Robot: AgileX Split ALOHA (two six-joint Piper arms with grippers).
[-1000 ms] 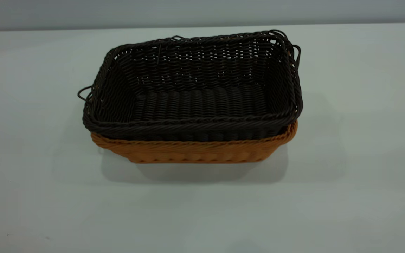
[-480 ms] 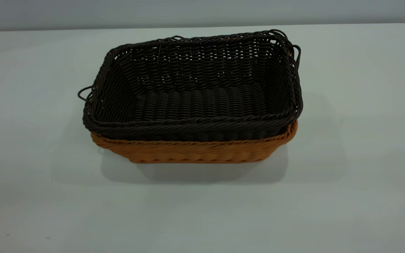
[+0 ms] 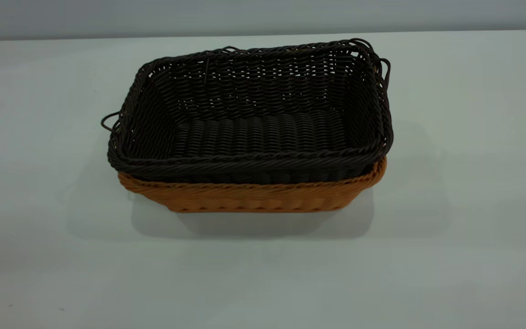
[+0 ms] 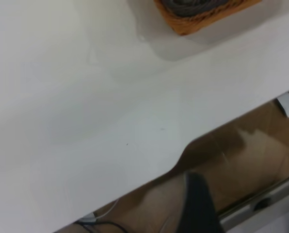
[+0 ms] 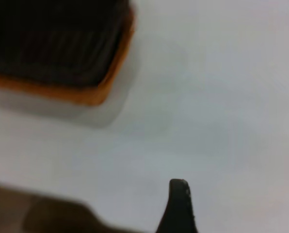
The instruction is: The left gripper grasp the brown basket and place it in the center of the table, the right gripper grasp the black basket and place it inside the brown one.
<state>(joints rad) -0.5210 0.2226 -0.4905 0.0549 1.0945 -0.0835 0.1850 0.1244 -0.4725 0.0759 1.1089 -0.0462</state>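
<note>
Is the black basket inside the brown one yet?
Yes. The black basket sits nested in the brown basket, only its rim standing above.

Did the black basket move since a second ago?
No. The black basket sits nested in the brown basket at the same spot, its rim equally far from the back edge of the table in every exterior picture.

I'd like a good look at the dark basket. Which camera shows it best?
The exterior view: the whole black basket sits nested in the brown basket. The left wrist view catches only a corner; the right wrist view shows part, blurred.
</note>
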